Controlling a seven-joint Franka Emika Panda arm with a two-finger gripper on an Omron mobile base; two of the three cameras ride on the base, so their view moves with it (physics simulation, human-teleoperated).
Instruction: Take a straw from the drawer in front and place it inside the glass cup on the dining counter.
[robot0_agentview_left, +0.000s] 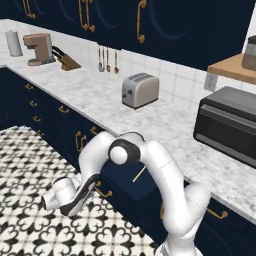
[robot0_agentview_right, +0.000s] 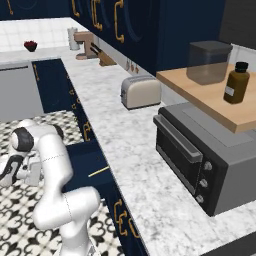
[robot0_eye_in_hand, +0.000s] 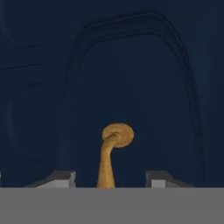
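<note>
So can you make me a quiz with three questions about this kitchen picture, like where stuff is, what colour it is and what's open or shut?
1. Where does the straw lie?
A. Inside the open drawer
B. On top of the toaster
C. On the floor tiles

2. What colour is the drawer pull in the hand view?
A. Silver
B. Brass gold
C. Red

3. What state is the gripper in?
A. Shut on the straw
B. Open, with the pull between its fingertips
C. Holding a cup

Answers:
1 A: both base views show the thin yellow stick on the dark blue inside of the pulled-out drawer.
2 B: the curved pull looks golden brown against the navy front.
3 B: the two fingertips stand apart on either side of the pull, and nothing is clamped between them.
</note>
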